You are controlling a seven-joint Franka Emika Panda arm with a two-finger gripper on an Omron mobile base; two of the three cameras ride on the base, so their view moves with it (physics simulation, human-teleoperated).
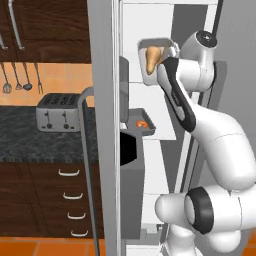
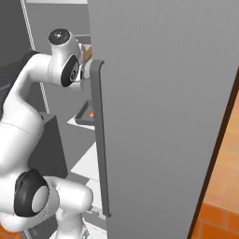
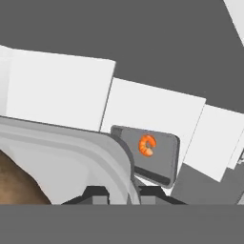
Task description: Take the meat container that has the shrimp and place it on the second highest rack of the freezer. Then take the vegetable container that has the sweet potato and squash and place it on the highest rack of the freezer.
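One container, the shrimp tray [image 1: 142,123], sits shelved; fingers [image 3: 123,194] pinch the vegetable container [image 1: 156,56] rim at the highest rack [image 1: 145,80], needing setting down.

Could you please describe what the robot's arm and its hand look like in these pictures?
The arm is made of smooth, glossy white rounded segments linked by dark grey to black joint bands, with a round dark cap at one joint. No cables show, but small markings do. The hand ends in two small dark finger tips.

White arm [image 1: 220,135] raised, elbow bent, gripper [image 3: 121,193] clamped tight
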